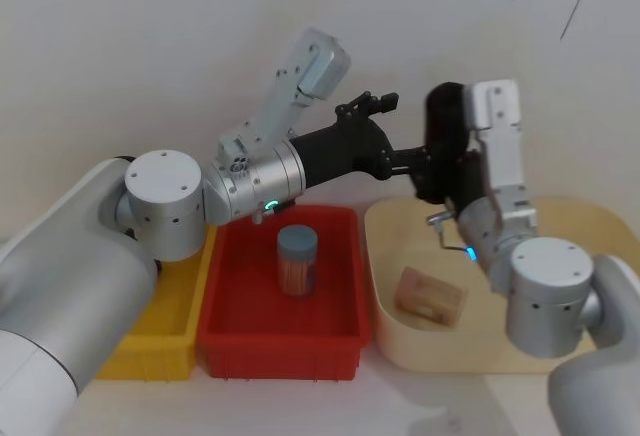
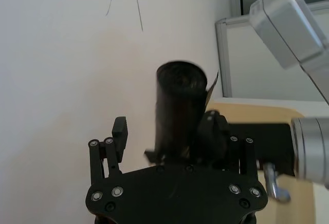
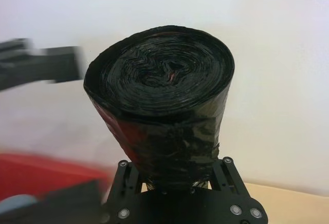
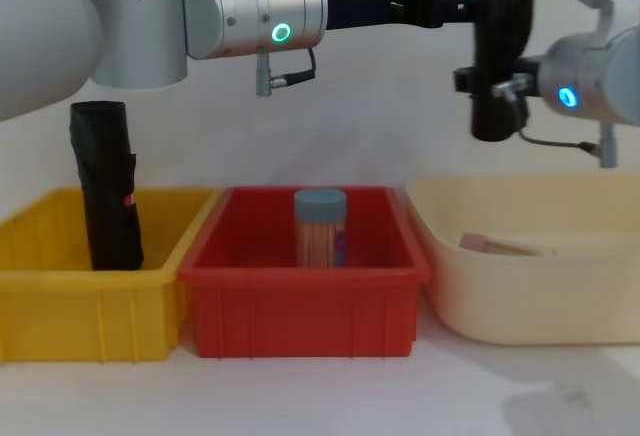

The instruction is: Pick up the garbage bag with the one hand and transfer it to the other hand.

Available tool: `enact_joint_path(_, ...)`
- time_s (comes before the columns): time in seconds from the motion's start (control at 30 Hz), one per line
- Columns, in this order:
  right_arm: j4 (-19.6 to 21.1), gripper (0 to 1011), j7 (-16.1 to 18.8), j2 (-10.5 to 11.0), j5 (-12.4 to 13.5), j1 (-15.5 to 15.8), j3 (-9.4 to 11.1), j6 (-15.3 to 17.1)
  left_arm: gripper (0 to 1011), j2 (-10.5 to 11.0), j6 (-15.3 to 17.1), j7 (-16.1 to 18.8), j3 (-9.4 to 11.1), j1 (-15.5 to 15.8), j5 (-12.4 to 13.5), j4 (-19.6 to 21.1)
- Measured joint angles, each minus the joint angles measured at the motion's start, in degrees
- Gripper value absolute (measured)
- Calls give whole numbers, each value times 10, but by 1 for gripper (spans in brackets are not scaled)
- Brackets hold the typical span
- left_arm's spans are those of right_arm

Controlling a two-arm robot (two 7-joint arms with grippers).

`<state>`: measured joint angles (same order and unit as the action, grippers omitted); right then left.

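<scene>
The garbage bag (image 4: 499, 31) stands upright in the air, above the left part of the cream tub (image 4: 530, 301), clamped near its lower end by the right gripper (image 3: 177, 185) on the blue-lit arm. The left gripper (image 4: 455, 8) on the green-lit arm reaches across above the red bin, its fingers (image 2: 119, 131) spread apart around the roll's upper part. A second black roll (image 4: 105, 186) leans in the yellow bin (image 4: 90, 301) left of the red bin, which holds a blue-lidded jar (image 4: 320, 226).
</scene>
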<state>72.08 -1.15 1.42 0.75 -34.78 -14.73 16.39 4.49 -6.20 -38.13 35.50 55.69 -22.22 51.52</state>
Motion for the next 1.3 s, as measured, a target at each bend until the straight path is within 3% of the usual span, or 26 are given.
enact_joint_path(0.27, -19, 536, -8, 17, 6, -11, 34, 0, 1001, 0, 0, 0, 0, 0, 0, 0)
enact_joint_path(0.57, -42, 806, -14, 30, 12, -24, 63, 0, 1001, 0, 0, 0, 0, 0, 0, 0)
enact_joint_path(0.83, -50, 995, -16, 34, 13, -29, 73, 0, 1001, 0, 0, 0, 0, 0, 0, 0)
enact_joint_path(1.3, -57, 999, -18, 38, 15, -33, 81, 0, 1000, 0, 0, 0, 0, 0, 0, 0)
